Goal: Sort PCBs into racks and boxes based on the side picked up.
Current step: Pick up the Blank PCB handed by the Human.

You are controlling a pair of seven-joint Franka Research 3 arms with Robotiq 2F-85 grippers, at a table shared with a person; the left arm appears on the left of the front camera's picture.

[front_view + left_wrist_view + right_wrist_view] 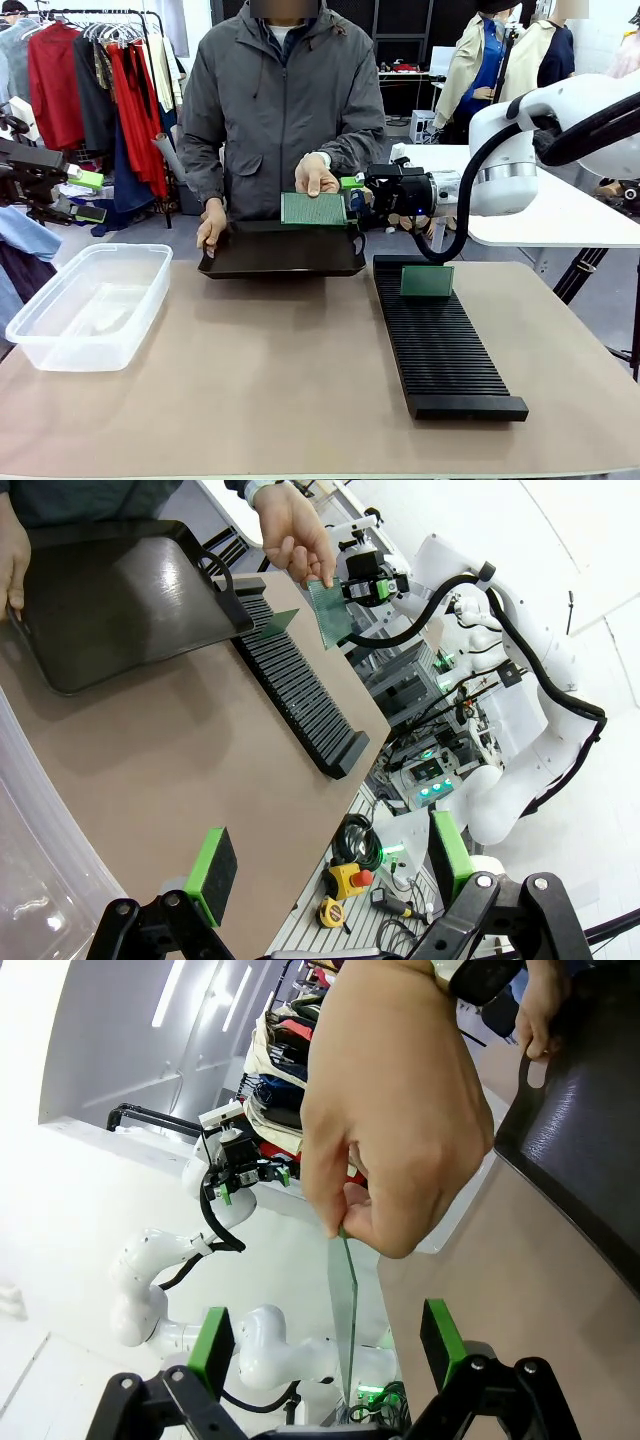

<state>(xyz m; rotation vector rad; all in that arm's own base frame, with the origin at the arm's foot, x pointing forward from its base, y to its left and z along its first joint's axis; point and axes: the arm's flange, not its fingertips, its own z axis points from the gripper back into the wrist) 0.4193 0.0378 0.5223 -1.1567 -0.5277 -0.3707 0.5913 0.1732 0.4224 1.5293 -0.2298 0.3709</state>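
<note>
No legible text, label, brand, number or sign on any surface — PCBs (313, 208), rack (445, 350), tub (60, 350) alike.

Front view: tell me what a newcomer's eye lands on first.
A person's hand holds a green PCB upright above the black tray at the table's far edge, with the open right tool beside it on the right. A second PCB stands in the far end of the black rack, right of centre.

I see a glossy black tray (280, 263), a clear plastic tub (70, 352) (smooth, translucent), a matt ribbed rack (445, 350) and a matt tabletop (250, 385).
</note>
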